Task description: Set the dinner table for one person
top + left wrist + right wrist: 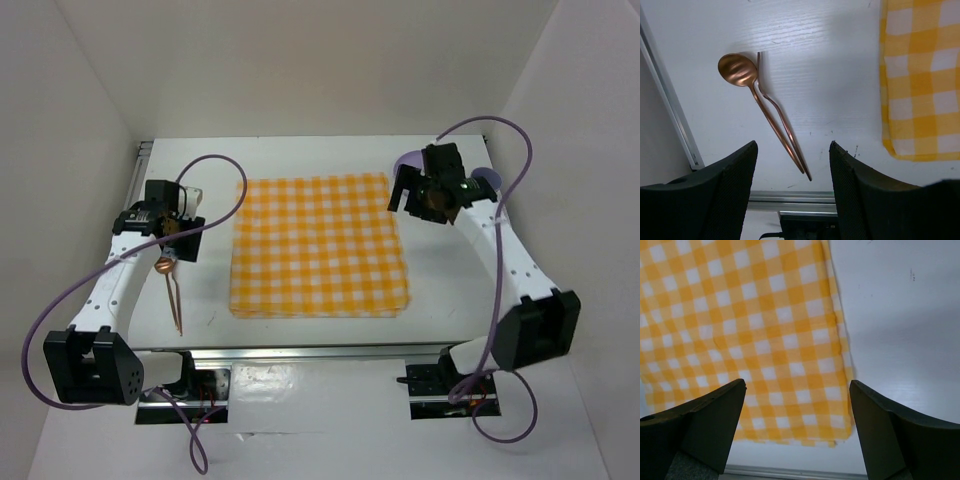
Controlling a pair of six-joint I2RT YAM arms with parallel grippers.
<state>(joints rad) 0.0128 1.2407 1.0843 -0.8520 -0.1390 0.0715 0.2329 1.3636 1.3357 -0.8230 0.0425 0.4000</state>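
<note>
Left pincer (792, 145) is standing wide and gripping nothing. It is hanging over the desk (840, 65), which is spreading out beneath both pincers.

A copper spoon (737, 70) is lying flat on the desk under this pincer, bowl up. Its handle is running back into the gap between the 2 fingers (735, 180). A 2nd thin copper utensil (760, 72) is lying against the spoon, and their handles are running close together along most of their length. I cannot tell what kind it is.

The checked cloth (920, 75) is lying to this pincer's right, apart from both utensils.

Right pincer (797, 384) is also standing wide and gripping nothing. It is hovering over the cloth's right edge, with bare desk showing to its right.
</note>
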